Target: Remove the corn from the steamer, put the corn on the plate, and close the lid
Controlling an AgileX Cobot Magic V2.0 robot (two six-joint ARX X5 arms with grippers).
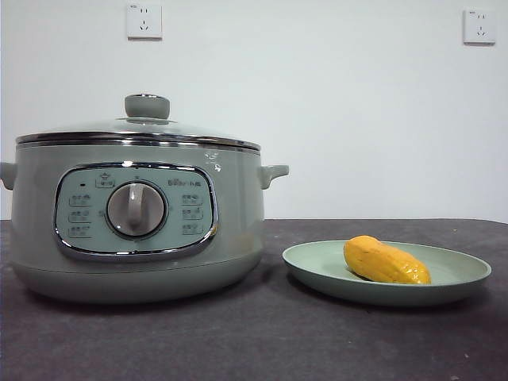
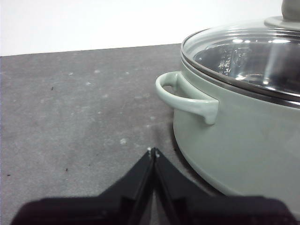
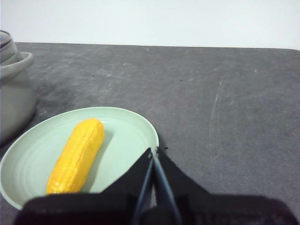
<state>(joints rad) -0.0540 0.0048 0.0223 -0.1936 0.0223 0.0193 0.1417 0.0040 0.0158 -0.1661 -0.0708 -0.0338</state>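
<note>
The right hand (image 3: 153,151) is pressed together, empty, over the rim of the matte pale green plate (image 3: 140,123). On it the glossy, ridged yellow corn (image 3: 77,155) is laid. The left hand (image 2: 153,151) is likewise pressed together beside the sage-green steamer (image 2: 243,140), glass lid (image 2: 243,56) seated, on the dark speckled counter (image 2: 70,117).

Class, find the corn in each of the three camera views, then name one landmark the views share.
Front view: the corn lies on the plate, right of the steamer.
Left wrist view: not in it.
Right wrist view: the corn lies on the plate, beyond the shut right gripper.
Shared landmark: the steamer.
</note>
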